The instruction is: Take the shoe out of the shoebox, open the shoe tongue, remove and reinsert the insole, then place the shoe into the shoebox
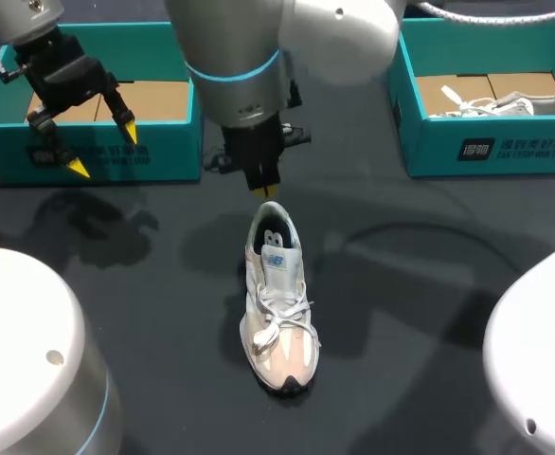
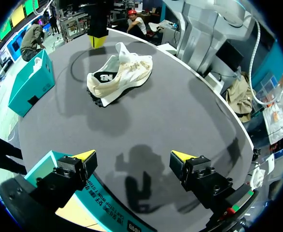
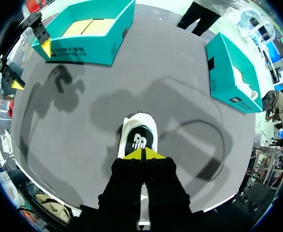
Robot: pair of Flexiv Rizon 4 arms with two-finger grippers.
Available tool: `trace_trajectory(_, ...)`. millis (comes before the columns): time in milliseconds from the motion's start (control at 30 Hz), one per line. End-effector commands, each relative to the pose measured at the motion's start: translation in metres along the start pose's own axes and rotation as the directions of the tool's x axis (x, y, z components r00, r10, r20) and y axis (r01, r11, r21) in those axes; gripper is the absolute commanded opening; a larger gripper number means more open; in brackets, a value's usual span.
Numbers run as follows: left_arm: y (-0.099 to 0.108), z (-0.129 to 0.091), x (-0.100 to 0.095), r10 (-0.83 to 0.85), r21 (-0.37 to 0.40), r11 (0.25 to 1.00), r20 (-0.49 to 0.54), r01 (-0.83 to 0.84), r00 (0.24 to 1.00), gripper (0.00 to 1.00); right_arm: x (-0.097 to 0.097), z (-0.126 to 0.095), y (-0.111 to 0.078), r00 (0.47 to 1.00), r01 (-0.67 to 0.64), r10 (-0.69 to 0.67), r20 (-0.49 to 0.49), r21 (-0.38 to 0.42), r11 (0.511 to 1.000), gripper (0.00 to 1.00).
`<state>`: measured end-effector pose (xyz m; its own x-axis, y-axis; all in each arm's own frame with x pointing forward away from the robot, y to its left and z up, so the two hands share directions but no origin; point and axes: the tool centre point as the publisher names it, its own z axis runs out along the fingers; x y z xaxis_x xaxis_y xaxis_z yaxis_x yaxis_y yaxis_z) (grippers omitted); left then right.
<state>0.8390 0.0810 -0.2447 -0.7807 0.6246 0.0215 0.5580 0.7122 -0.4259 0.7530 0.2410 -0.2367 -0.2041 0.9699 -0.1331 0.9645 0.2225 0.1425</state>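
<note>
Head view: the shoe [image 1: 279,299] stands upright on the dark desk, outside either box, toe pointing away from the boxes and laces tied in a bow. The right gripper [image 1: 264,190] hangs just over the heel, its yellow tips pressed together with nothing between them. The left gripper [image 1: 102,150] is well apart from the shoe, off toward its heel side, fingers spread wide and holding nothing, in front of the empty shoebox [image 1: 154,156]. A second shoebox [image 1: 505,142] lies across the desk on the shoe's other side and holds another shoe [image 1: 505,104]. Left wrist view: our left gripper [image 2: 134,155] shows both tips wide apart over bare desk, a corner of the empty shoebox [image 2: 40,169] beside one finger. The shoe [image 2: 120,72] sits well ahead, with the right gripper [image 2: 97,41] just beyond it and the second shoebox [image 2: 28,87] off to the shoe's side. Right wrist view: our right gripper [image 3: 143,154] is closed tip to tip, directly above the heel opening of the shoe [image 3: 139,133]. The insole with its printed mark lies seated inside. The empty shoebox [image 3: 91,48] and the left gripper [image 3: 31,66] lie far beyond the heel, the second shoebox [image 3: 228,77] beyond and to one side. Progress, as we judge it: take-out done. The tongue looks raised but not pulled wide, the insole is in place, and we cannot tell whether it has made its trip out and back. Return to the box is left.
</note>
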Motion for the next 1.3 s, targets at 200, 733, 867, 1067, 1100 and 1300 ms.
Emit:
trace_trajectory(200,0.000,0.000,0.000,0.001,-0.003,1.000,-0.001,-0.001,1.000,1.00,-0.008,0.049,-0.021,0.996,-0.043,0.036,-0.086,-0.081,0.996,0.00)
trace_trajectory(733,0.000,0.000,0.000,0.001,-0.003,1.000,-0.001,-0.001,1.000,1.00,-0.006,0.061,-0.024,0.996,-0.077,0.073,-0.047,-0.082,0.994,0.00)
trace_trajectory(867,0.000,0.000,0.000,0.001,-0.003,1.000,-0.001,-0.001,1.000,1.00,0.001,0.079,-0.020,0.995,-0.097,0.094,-0.035,-0.103,0.990,0.00)
trace_trajectory(1067,0.000,0.000,0.000,0.001,-0.003,1.000,-0.001,-0.001,1.000,1.00,0.007,0.096,-0.021,0.994,-0.107,0.106,-0.016,-0.131,0.986,0.00)
trace_trajectory(1100,0.000,0.000,0.000,0.001,-0.003,1.000,-0.001,-0.001,1.000,1.00,0.007,0.097,-0.021,0.994,-0.112,0.113,-0.004,-0.131,0.985,0.00)
trace_trajectory(1300,0.000,0.000,0.000,0.001,-0.003,1.000,-0.001,-0.001,1.000,1.00,0.005,0.107,-0.023,0.989,-0.134,0.140,0.046,-0.126,0.983,0.00)
